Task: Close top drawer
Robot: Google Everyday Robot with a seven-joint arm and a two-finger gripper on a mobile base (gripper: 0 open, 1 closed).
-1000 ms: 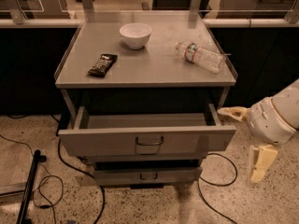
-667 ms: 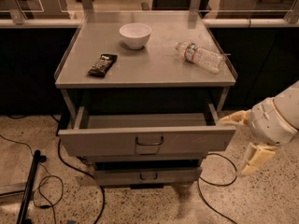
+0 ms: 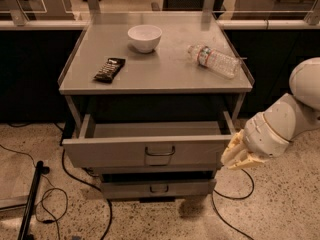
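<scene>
The top drawer [image 3: 115,153] of the grey metal cabinet stands pulled out, its inside bare. Its plain flat front has a small wire loop handle [image 3: 160,154] in the middle. My gripper [image 3: 234,154] hangs from the cream arm [image 3: 280,126] on the right. It sits right at the right end of the drawer front, at the same height as the front. I cannot tell whether it touches the drawer.
A lower drawer [image 3: 157,188] sticks out slightly beneath. On the cabinet top [image 3: 165,76] lie a white bowl [image 3: 145,37], a plastic bottle on its side [image 3: 215,60] and a dark packet [image 3: 109,69]. Cables [image 3: 55,199] and a black pole [image 3: 30,204] lie on the floor at left.
My gripper has moved left and down, from beside the cabinet to the right end of the top drawer's front. The drawer has not moved.
</scene>
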